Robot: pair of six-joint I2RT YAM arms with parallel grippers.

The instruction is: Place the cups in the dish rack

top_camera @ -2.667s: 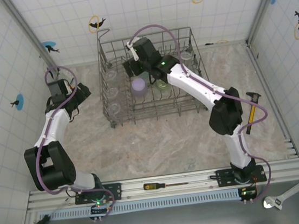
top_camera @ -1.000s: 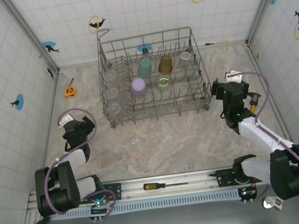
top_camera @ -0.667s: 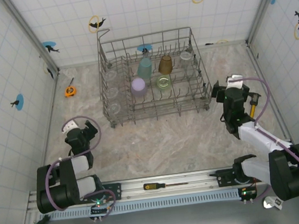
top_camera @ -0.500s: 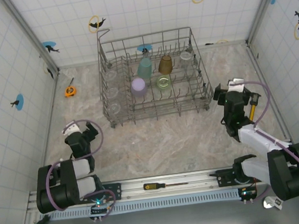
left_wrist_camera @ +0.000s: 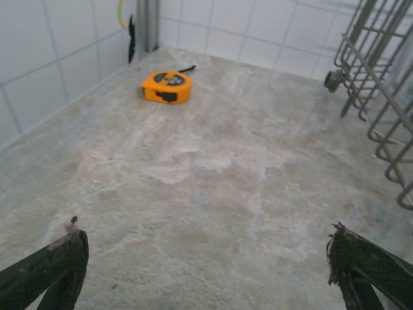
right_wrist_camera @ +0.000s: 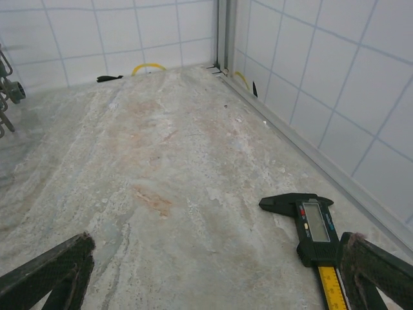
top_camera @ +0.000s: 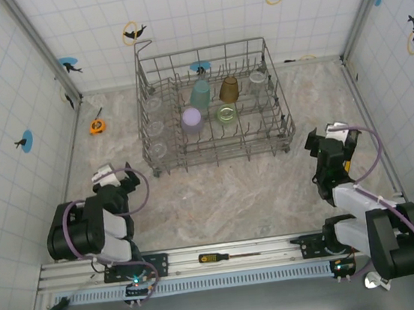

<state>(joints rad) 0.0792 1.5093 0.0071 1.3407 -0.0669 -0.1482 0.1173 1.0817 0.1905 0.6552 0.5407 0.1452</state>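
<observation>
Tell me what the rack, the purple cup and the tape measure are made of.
Rack: seemingly grey metal wire, thin rods, dull sheen.
Purple cup: likely plastic, opaque, matte.
Tape measure: probably plastic case, orange, smooth, slightly glossy.

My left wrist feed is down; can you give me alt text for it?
The open, empty left claw frames the marbled tabletop. An orange tape measure lies ahead by the tiled wall; a wire corner of the dish rack stands at right.

My left arm (top_camera: 99, 229) and right arm (top_camera: 356, 199) show white links, black joints, looping purple cables (top_camera: 378, 147) and dark, rough-textured fingers (left_wrist_camera: 55, 261).
</observation>
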